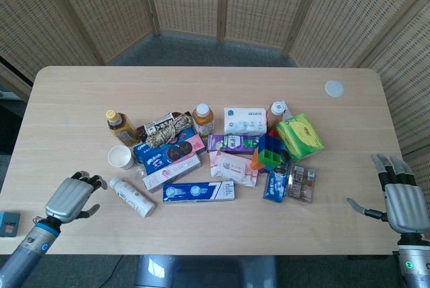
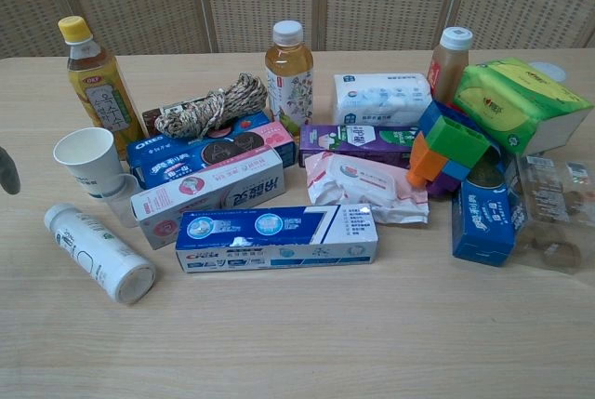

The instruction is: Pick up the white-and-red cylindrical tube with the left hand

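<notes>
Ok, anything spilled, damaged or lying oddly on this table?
Nothing looks spilled or broken. The white tube lies on its side near the front left, apart from the paper cup, while the three bottles stand upright. The boxes and packets are heaped loosely mid-table, some overlapping. A small white disc sits alone far right.

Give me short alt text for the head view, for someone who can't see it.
Seen from above, the robot's left hand, empty, hangs near the white tube lying at the left edge of a cluster of boxes, bottles and packets on a wooden table. The right hand is open at the table's right edge, away from everything.
</notes>
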`<act>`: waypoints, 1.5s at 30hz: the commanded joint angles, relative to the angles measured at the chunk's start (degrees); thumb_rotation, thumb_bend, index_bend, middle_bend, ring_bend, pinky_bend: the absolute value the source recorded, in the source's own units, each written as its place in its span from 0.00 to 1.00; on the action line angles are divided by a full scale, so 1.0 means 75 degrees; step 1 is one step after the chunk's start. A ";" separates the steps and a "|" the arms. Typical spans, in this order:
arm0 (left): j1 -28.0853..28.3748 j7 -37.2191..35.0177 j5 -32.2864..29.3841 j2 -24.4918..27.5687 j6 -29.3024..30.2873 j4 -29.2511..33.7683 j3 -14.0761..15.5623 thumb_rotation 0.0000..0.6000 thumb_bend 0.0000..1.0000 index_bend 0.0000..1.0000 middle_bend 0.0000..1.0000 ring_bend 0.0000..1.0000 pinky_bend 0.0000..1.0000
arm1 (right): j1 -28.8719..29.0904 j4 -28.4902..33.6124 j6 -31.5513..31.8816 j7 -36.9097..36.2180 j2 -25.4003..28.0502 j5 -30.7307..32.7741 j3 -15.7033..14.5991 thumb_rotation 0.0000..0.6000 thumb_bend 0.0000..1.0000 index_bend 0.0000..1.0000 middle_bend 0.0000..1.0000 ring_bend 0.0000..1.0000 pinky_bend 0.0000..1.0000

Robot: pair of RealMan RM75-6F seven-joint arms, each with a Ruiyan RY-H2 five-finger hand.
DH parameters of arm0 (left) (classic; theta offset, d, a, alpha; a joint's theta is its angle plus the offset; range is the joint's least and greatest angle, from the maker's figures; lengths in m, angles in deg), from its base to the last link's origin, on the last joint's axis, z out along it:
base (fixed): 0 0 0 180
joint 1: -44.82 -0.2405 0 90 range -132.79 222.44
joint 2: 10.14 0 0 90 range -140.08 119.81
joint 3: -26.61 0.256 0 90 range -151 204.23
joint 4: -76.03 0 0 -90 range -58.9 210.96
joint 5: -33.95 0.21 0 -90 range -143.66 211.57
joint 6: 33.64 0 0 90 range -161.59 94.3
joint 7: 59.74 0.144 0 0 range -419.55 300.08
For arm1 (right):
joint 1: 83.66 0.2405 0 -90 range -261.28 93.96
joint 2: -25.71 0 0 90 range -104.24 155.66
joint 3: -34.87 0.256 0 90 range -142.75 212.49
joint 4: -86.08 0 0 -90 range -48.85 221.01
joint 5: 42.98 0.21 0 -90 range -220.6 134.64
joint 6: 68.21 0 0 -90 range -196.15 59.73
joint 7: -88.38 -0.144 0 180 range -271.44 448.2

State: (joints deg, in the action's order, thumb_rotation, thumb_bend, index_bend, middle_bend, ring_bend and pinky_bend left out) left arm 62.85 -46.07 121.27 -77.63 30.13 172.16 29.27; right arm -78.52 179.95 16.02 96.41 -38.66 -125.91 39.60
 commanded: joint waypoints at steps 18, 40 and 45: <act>0.0651 0.0102 -0.0271 -0.1164 -0.0877 -0.0894 -0.0009 1.00 0.33 0.35 0.30 0.36 0.15 | -0.0117 0.0081 0.0129 0.0068 0.0106 0.0097 0.0034 0.46 0.03 0.00 0.00 0.00 0.00; 0.0974 0.0039 -0.0362 -0.1802 -0.1191 -0.1462 0.0140 1.00 0.34 0.34 0.29 0.34 0.07 | -0.0227 0.0006 0.0281 -0.0060 0.0103 0.0039 0.0043 0.46 0.03 0.00 0.00 0.00 0.00; 0.0973 0.0038 -0.0317 -0.1853 -0.1157 -0.1496 0.0218 1.00 0.33 0.34 0.29 0.34 0.07 | -0.0249 -0.0024 0.0302 -0.0099 0.0093 0.0036 0.0045 0.46 0.03 0.00 0.00 0.00 0.00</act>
State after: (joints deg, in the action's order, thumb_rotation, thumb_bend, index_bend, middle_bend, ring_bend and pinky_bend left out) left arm 70.16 -45.77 118.86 -91.50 21.43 160.96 30.88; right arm -80.38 179.77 18.28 95.66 -37.95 -125.64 39.93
